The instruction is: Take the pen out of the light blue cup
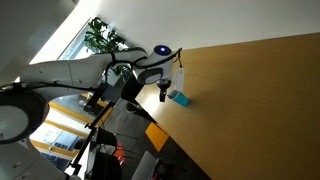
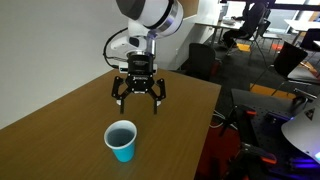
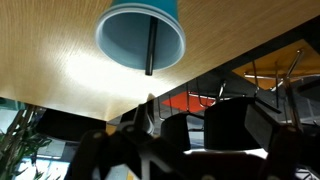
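Observation:
The light blue cup (image 2: 121,141) stands upright near the edge of the wooden table (image 2: 60,110); it also shows in an exterior view (image 1: 180,98). In the wrist view the cup (image 3: 115,30) is at the top, and the pen (image 3: 150,48), a thin dark stick, leans inside it with its end just over the rim. I cannot make out the pen in either exterior view. My gripper (image 2: 139,99) hangs open and empty above the table, a short way behind the cup and apart from it. Its dark fingers (image 3: 190,135) fill the bottom of the wrist view.
The table's edge (image 2: 205,120) runs close beside the cup, with floor and office chairs (image 2: 200,60) beyond. A potted plant (image 1: 102,38) stands by the window behind the arm. A red object (image 3: 185,100) lies on the floor below the table edge.

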Tool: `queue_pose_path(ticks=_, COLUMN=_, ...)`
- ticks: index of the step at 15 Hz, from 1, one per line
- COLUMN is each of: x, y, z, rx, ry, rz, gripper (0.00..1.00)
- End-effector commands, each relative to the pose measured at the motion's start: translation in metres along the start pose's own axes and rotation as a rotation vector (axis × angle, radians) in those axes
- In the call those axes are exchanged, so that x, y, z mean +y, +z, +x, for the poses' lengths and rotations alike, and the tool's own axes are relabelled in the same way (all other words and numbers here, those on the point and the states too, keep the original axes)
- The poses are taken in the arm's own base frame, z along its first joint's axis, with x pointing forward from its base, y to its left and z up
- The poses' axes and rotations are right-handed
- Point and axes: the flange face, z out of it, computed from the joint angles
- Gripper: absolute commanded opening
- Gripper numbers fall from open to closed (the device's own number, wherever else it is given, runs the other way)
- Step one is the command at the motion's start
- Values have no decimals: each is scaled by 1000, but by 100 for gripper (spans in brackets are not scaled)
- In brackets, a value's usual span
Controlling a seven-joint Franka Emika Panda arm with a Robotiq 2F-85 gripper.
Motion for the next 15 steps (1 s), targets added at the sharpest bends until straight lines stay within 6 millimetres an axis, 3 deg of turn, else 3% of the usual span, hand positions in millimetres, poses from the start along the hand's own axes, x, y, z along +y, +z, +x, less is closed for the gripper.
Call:
queue_pose_path(ticks=1, x=12, y=5, z=2, rx=5, ry=21, rz=-64, gripper=100)
queue_pose_path(ticks=5, x=15, y=9, z=7, rx=-65, ry=28, rz=-86, gripper=100)
queue_pose_path(ticks=7, x=18, y=11, z=10, rx=-84, ry=29, rz=-89, gripper=91)
queue_pose_path(ticks=8, x=20, y=12, z=10, rx=-90, ry=27, rz=-91, gripper=81)
queue_pose_path(ticks=9, x=21, y=13, z=11, rx=-94, ry=25, rz=-90, gripper=78)
queue_pose_path(ticks=12, x=22, y=15, z=9, rx=-94, ry=25, rz=-79, gripper=45)
queue_pose_path(ticks=15, x=23, y=16, z=5, rx=-98, ry=33, rz=-71, gripper=34)
